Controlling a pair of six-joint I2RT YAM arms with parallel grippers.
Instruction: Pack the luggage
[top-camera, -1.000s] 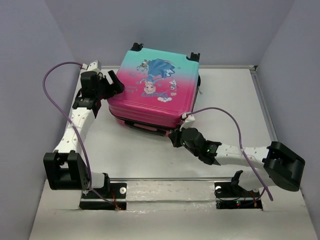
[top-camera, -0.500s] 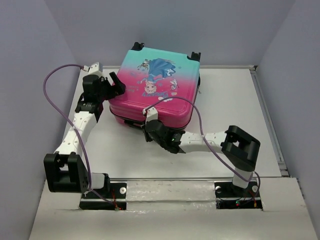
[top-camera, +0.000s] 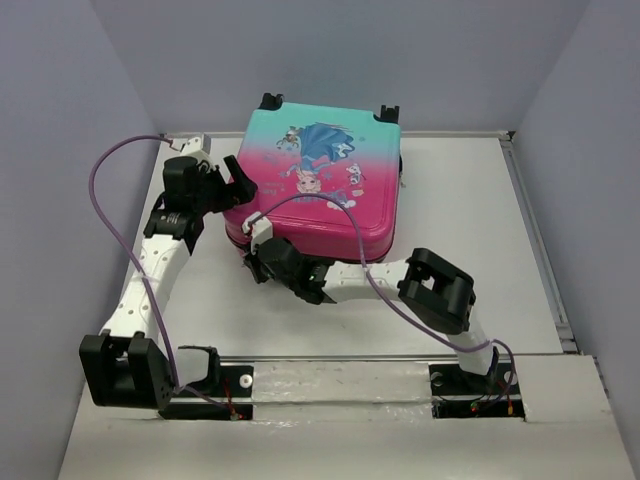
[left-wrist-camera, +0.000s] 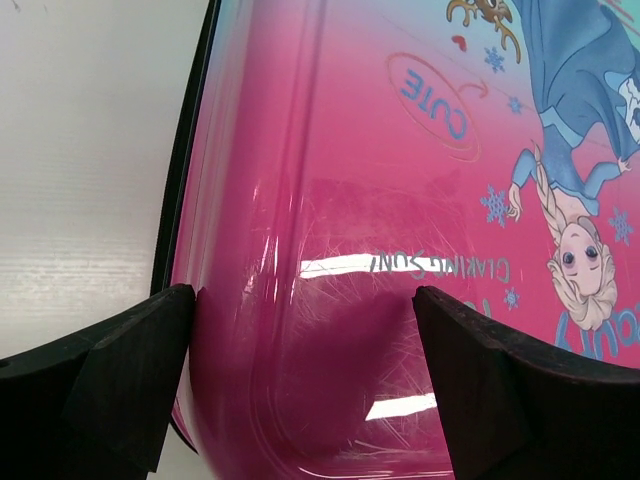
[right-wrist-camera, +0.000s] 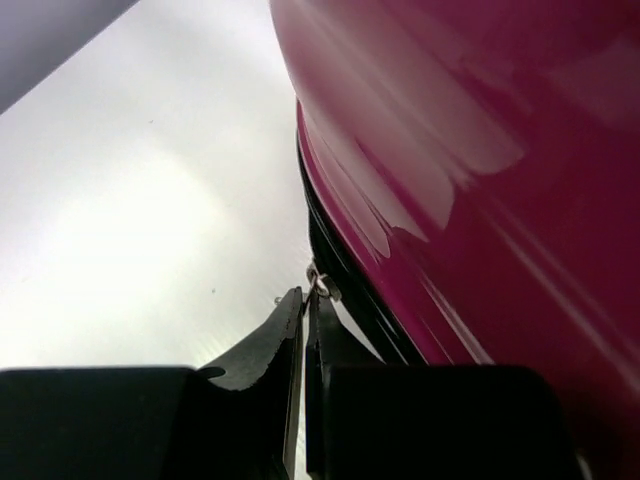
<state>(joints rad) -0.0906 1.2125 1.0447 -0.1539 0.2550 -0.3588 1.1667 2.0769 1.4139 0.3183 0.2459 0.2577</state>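
Observation:
The luggage (top-camera: 320, 190) lies flat and closed on the table, princess print up, black wheels at the far edge. My left gripper (top-camera: 238, 178) is open over its near left corner. In the left wrist view the fingers stand wide apart around the pink shell (left-wrist-camera: 400, 200), one finger (left-wrist-camera: 120, 370) at the side edge, the gripper (left-wrist-camera: 305, 380) holding nothing. My right gripper (top-camera: 255, 262) is at the luggage's near left corner, low by the zip line. In the right wrist view it (right-wrist-camera: 305, 300) is shut on the small metal zipper pull (right-wrist-camera: 318, 283) beside the black zip track (right-wrist-camera: 340, 260).
The white table (top-camera: 470, 250) has a raised rim (top-camera: 530, 230) on the right and grey walls around it. A metal rail (top-camera: 340, 358) runs along the near edge by the arm bases. Purple cables (top-camera: 100, 190) loop off both arms.
My right gripper has slid left along the luggage's near edge, from the right corner to the left corner, holding the zipper pull. The left gripper has shifted only slightly.

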